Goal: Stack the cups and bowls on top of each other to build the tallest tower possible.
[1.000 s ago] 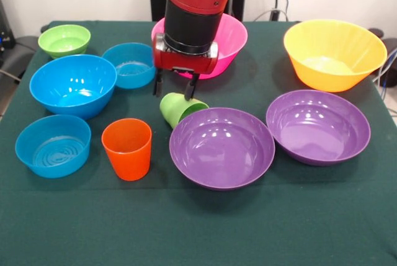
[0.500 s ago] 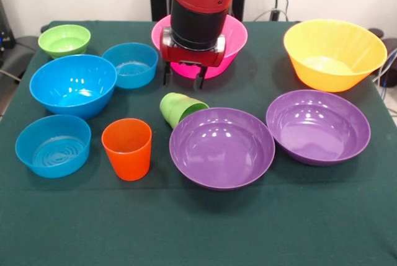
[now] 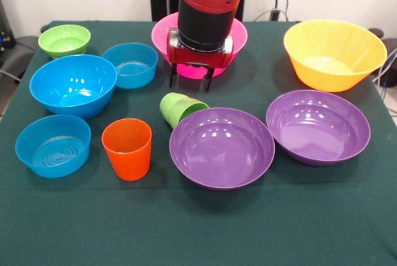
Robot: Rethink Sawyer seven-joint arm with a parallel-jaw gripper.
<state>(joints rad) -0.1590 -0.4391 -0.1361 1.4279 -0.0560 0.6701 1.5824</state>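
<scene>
My gripper (image 3: 191, 84) hangs open and empty in front of the large pink bowl (image 3: 232, 38), above and just behind the light green cup (image 3: 177, 108). That cup lies on its side against the rim of the nearer purple bowl (image 3: 221, 147). The orange cup (image 3: 127, 148) stands upright to its left. The second purple bowl (image 3: 318, 126) sits at the right, the yellow bowl (image 3: 334, 53) behind it. The large blue bowl (image 3: 72, 84), two small blue bowls (image 3: 131, 64) (image 3: 53, 144) and the small green bowl (image 3: 64, 39) are at the left.
All things rest on a dark green tablecloth (image 3: 198, 229). The arm's red and black body comes down over the pink bowl. The table's front strip holds no objects.
The gripper has risen and moved right, away from the light green cup toward the pink bowl. The cups and bowls have not moved.
</scene>
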